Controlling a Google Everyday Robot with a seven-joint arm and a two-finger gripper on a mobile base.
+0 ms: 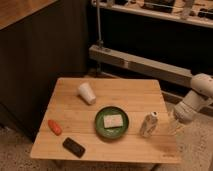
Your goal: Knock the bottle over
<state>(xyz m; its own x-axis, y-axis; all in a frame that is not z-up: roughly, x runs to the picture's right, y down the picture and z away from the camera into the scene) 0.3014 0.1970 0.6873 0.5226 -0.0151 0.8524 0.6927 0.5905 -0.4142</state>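
Square wooden table (125, 92) at frame centre, white robot arm (197, 100) at right edge, gripper (176, 120) just off the table's right side, finger state cannot be determined, green plate (99, 126) holding a pale slab, white foam cup (86, 93) lying upper left, bottle (148, 124) tilted at lower right near the gripper, black phone (74, 147), orange carrot (55, 127).

Shown on one wooden table (70, 145): one bottle (148, 124), one white cup (86, 93), one green plate (101, 125), one orange item (55, 127), one dark phone (74, 147). One gripper (176, 121) is positioned at the table's right edge.

my gripper (176, 121) hangs off the right edge of a small wooden table (125, 92) on a speckled floor (15, 155). dark wooden panels (45, 60) stand behind, with a grey metal rail (140, 65).
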